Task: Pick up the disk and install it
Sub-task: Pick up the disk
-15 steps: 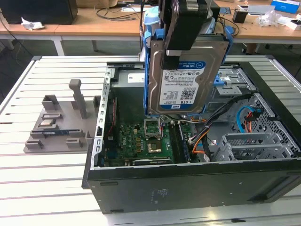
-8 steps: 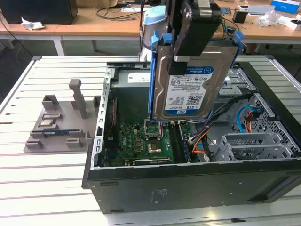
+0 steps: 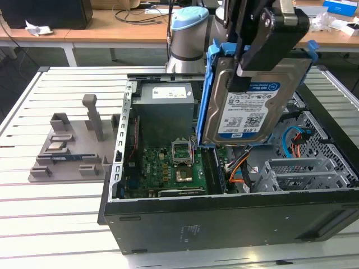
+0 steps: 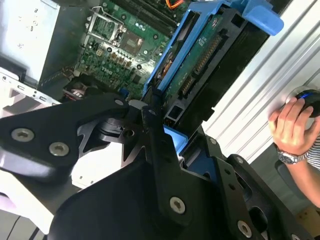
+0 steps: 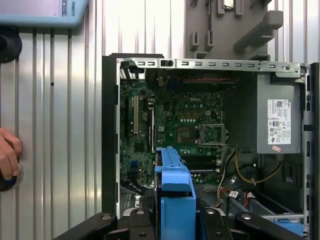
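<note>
Hanging in the air above the open black computer case [image 3: 224, 224] is the disk [image 3: 247, 106], a flat silver hard drive with a blue plastic frame round its edge. The black gripper [image 3: 249, 61] has its jaws squeezed tight on the disk's upper end. The disk stands nearly upright, a little tilted.

The exterior view shows the disk's face with one white-and-blue label that has barcodes and small print. The second wrist view shows the other side of the disk [image 4: 200, 55], a dark green board with a row of plug pins, and the gripper [image 4: 160, 112] clamped on the blue frame. The first wrist view looks down past the disk [image 5: 175, 195] onto one green circuit board [image 5: 175, 125] in the case and one grey metal power box [image 5: 277, 120] with one white sticker.

Both wrist views show one person's hand [image 4: 292, 125] [image 5: 7, 152] on the white ribbed table [image 5: 60, 125], apart from the case. The exterior view shows one grey plastic stand [image 3: 73, 145] on the table, at the exterior view's left of the case.
</note>
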